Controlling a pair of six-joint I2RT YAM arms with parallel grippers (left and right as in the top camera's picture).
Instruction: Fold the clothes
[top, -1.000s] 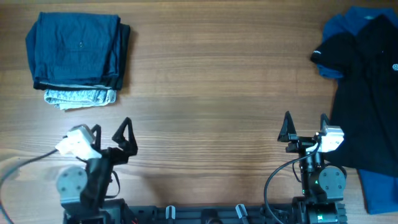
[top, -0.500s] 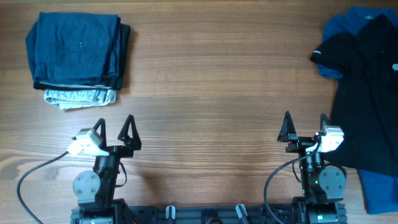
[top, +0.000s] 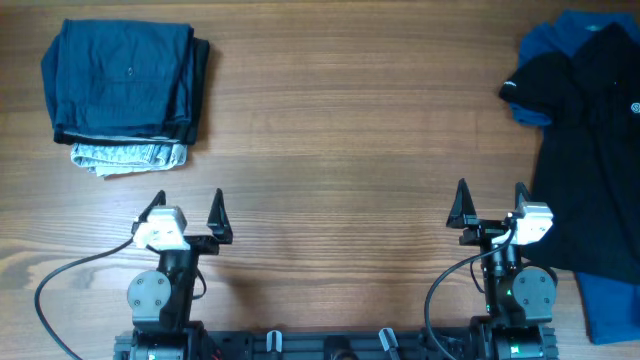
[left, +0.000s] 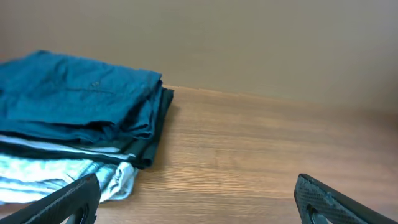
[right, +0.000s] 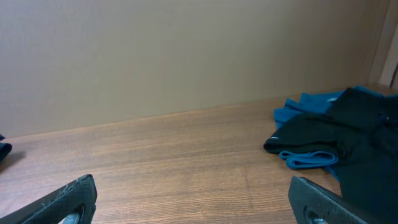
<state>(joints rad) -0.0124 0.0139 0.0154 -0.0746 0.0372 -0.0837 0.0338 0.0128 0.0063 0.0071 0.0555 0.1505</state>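
The left claw (top: 187, 208) sits at the near side of the table (top: 350, 120). Its two fingers are spread wide with nothing between them. The folded pile of clothes (top: 125, 85) lies in the far left corner, well apart from this claw. On top are the dark blue shorts (left: 68, 93). A light grey piece (top: 130, 156) pokes out at the near edge of the pile.

The right claw (top: 490, 198) is at the near side too, wide and holding nothing. Just beside it on the right lies a black shirt (top: 590, 150), spread loose over a bright blue cloth (top: 555, 35). Both run off the right edge of the overhead view. A wide stretch of wood lies between the pile and the shirt.
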